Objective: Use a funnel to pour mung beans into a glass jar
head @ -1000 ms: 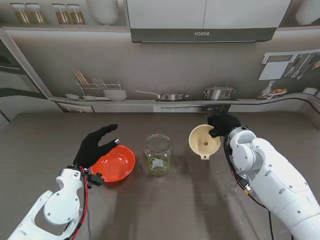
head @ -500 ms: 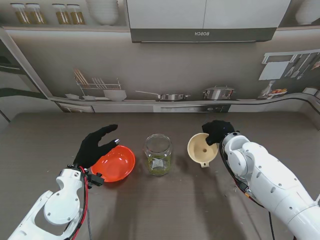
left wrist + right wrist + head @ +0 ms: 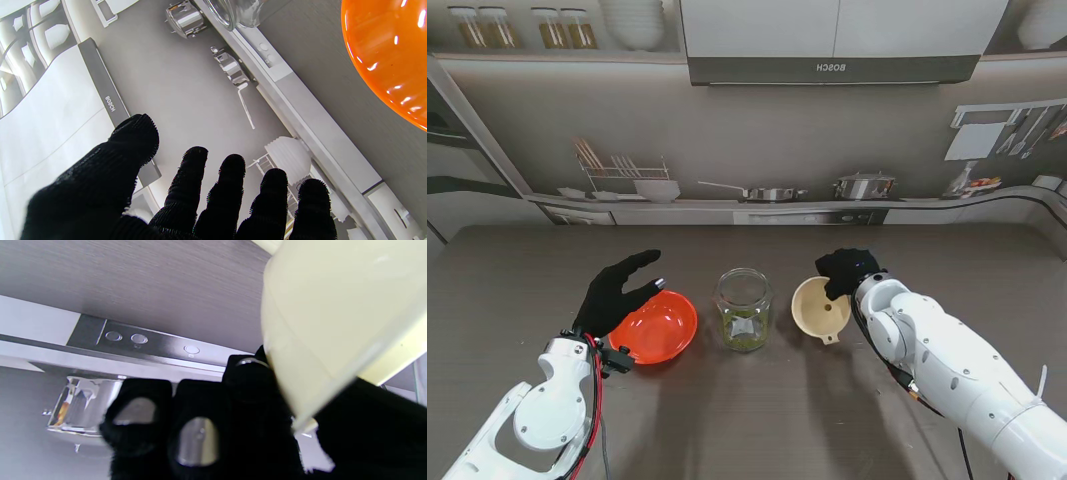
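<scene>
A glass jar [image 3: 744, 309] stands mid-table with a layer of green mung beans at its bottom. To its right my right hand [image 3: 844, 272] is shut on the rim of a cream funnel [image 3: 818, 307], held tilted above the table; the funnel [image 3: 327, 323] fills much of the right wrist view, pinched between black fingers [image 3: 196, 430]. An orange bowl [image 3: 656, 327] sits left of the jar. My left hand [image 3: 617, 290] hovers at the bowl's left edge, fingers spread and holding nothing. In the left wrist view, its fingers [image 3: 196, 186] are apart, with the bowl [image 3: 387, 56] at one side.
The grey wood-grain table [image 3: 757, 420] ends at a back wall printed with a kitchen scene of shelves, pots and a hood [image 3: 827, 70]. A cable runs along my left arm [image 3: 595, 400].
My right hand has carried the funnel leftward and nearer to me, toward the jar. The left hand, bowl and jar have stayed put.
</scene>
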You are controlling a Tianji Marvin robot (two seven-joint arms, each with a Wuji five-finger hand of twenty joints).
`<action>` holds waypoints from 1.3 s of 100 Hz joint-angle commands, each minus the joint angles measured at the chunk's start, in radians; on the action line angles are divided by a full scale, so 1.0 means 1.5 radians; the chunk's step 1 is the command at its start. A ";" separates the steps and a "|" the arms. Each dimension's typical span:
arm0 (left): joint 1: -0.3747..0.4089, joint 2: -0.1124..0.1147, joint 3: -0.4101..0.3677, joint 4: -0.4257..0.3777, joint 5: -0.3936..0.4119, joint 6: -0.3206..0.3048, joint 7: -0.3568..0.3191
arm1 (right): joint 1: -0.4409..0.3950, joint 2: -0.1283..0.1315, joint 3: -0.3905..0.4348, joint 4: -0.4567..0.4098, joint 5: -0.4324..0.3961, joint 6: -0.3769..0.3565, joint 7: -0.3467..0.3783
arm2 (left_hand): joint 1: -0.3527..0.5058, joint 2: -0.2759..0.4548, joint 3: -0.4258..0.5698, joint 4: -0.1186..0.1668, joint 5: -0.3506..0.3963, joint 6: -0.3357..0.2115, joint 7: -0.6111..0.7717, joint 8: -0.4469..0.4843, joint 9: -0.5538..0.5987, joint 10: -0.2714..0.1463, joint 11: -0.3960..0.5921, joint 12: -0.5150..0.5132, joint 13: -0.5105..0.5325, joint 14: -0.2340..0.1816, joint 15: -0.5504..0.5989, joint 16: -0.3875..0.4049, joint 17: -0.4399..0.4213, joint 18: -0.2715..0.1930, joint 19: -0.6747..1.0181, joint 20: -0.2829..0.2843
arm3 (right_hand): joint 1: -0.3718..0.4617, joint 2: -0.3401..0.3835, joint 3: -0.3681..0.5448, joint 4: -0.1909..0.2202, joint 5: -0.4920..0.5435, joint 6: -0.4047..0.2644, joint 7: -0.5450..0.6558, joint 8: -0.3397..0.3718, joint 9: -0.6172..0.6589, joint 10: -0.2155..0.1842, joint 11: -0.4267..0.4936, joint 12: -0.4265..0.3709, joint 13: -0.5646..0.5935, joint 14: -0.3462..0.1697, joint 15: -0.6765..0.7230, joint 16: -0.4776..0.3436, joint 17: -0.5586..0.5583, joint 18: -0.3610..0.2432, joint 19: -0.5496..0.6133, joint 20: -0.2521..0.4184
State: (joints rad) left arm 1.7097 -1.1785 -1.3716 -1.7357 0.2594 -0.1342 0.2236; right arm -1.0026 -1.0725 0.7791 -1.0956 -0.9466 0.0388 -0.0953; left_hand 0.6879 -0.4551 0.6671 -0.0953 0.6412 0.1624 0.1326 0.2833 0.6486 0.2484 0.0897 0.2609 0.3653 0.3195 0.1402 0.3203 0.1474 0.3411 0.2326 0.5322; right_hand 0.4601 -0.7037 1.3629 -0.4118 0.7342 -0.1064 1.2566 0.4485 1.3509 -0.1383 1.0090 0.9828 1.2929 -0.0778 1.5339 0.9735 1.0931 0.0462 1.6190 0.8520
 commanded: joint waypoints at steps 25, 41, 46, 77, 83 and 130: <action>0.005 -0.002 -0.002 -0.006 -0.005 0.003 -0.013 | -0.027 -0.005 0.002 -0.025 -0.004 0.000 0.003 | 0.014 0.026 -0.011 0.020 0.003 0.000 -0.002 -0.001 0.007 0.002 -0.003 0.002 0.010 0.002 -0.014 0.000 0.001 -0.014 -0.021 0.010 | -0.010 -0.002 0.004 0.050 -0.020 -0.039 0.006 -0.045 -0.003 -0.006 -0.008 -0.011 0.018 -0.033 0.013 -0.007 -0.018 -0.028 0.021 0.004; 0.006 -0.002 -0.003 -0.008 -0.006 0.006 -0.015 | -0.052 0.001 0.020 -0.061 -0.027 0.006 0.018 | 0.014 0.026 -0.012 0.020 0.002 0.002 -0.002 -0.001 0.007 0.005 -0.003 0.002 0.010 0.004 -0.014 0.000 0.000 -0.014 -0.021 0.010 | -0.031 -0.018 0.006 0.064 -0.040 -0.042 -0.021 -0.071 -0.045 -0.013 -0.007 -0.007 0.019 -0.038 -0.015 -0.024 -0.047 -0.021 0.008 -0.006; 0.006 -0.002 -0.003 -0.008 -0.007 0.006 -0.015 | -0.059 0.003 0.025 -0.072 -0.035 0.006 0.025 | 0.014 0.026 -0.012 0.020 0.002 0.002 -0.002 -0.001 0.007 0.006 -0.003 0.002 0.011 0.003 -0.014 0.000 0.000 -0.014 -0.021 0.010 | -0.039 -0.015 -0.001 0.071 -0.051 -0.037 -0.035 -0.083 -0.053 -0.011 -0.028 -0.025 0.019 -0.023 -0.057 -0.047 -0.063 -0.014 -0.006 -0.014; 0.007 -0.002 -0.005 -0.010 -0.010 0.008 -0.016 | -0.077 0.012 0.030 -0.105 -0.066 0.009 0.054 | 0.014 0.026 -0.012 0.020 0.002 0.004 -0.002 -0.001 0.010 0.010 -0.003 0.003 0.010 0.006 -0.015 0.000 -0.001 -0.013 -0.021 0.010 | -0.098 0.022 -0.025 0.110 -0.085 -0.034 -0.121 -0.080 -0.174 0.012 -0.086 -0.067 0.016 0.008 -0.257 -0.131 -0.140 0.006 -0.069 -0.030; 0.008 -0.002 -0.005 -0.011 -0.010 0.008 -0.016 | -0.080 0.013 0.031 -0.111 -0.069 0.012 0.061 | 0.014 0.027 -0.012 0.021 0.002 0.005 -0.003 -0.001 0.011 0.012 -0.003 0.003 0.011 0.006 -0.015 0.000 0.000 -0.013 -0.021 0.011 | -0.114 0.034 -0.033 0.122 -0.089 -0.031 -0.137 -0.073 -0.194 0.016 -0.089 -0.077 0.016 0.012 -0.295 -0.143 -0.147 0.010 -0.079 -0.034; 0.010 -0.002 -0.008 -0.013 -0.011 0.010 -0.017 | -0.090 0.019 0.044 -0.140 -0.083 0.019 0.108 | 0.014 0.026 -0.014 0.021 0.002 0.005 -0.002 -0.001 0.012 0.012 -0.002 0.004 0.012 0.006 -0.015 0.000 -0.002 -0.012 -0.022 0.011 | -0.201 0.075 -0.127 0.211 -0.176 -0.028 -0.259 0.025 -0.386 0.041 -0.126 -0.159 -0.077 0.054 -0.460 -0.181 -0.217 0.039 -0.148 -0.055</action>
State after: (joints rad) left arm 1.7207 -1.1785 -1.3815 -1.7474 0.2452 -0.1216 0.2161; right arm -1.1319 -1.0464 0.8445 -1.2944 -1.0639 0.0659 0.0463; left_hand 0.6879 -0.4551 0.6670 -0.0953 0.6415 0.1737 0.1327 0.2833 0.6593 0.2678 0.0897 0.2612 0.3655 0.3200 0.1400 0.3203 0.1474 0.3411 0.2326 0.5324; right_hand 0.2046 -0.5791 1.1933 -0.1159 0.5100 -0.1431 0.8810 0.4591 0.8282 -0.0946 0.8256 0.7536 1.2064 -0.0216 0.8599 0.7209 0.7847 0.0770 1.4105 0.7832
